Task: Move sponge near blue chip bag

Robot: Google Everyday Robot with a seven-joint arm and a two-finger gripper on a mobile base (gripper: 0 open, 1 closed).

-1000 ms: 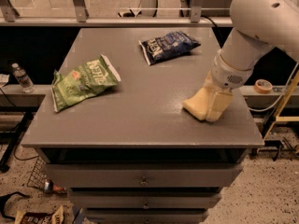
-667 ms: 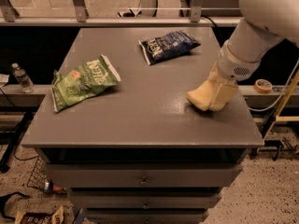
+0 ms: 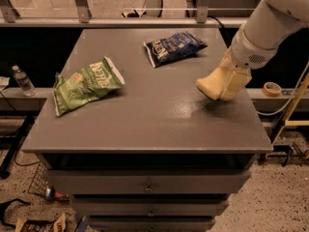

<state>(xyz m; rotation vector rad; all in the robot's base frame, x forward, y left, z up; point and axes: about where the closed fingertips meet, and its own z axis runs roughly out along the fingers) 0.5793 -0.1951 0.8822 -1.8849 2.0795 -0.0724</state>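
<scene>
The pale yellow sponge point(image 3: 215, 86) hangs in the air just above the right side of the grey table point(image 3: 145, 120), with a shadow under it. My gripper point(image 3: 231, 81) comes down from the white arm at the upper right and is shut on the sponge, holding it lifted. The dark navy-blue chip bag point(image 3: 173, 47) with white lettering lies flat at the back of the table, up and to the left of the sponge, a clear gap away.
A larger green chip bag point(image 3: 86, 84) lies on the table's left side. A water bottle point(image 3: 22, 80) stands on a ledge to the left. A roll of tape point(image 3: 273, 88) sits on a ledge to the right. Drawers are below the tabletop.
The gripper has lifted the sponge off the table and carried it up and toward the back, closer to the blue chip bag. Both bags have stayed put.
</scene>
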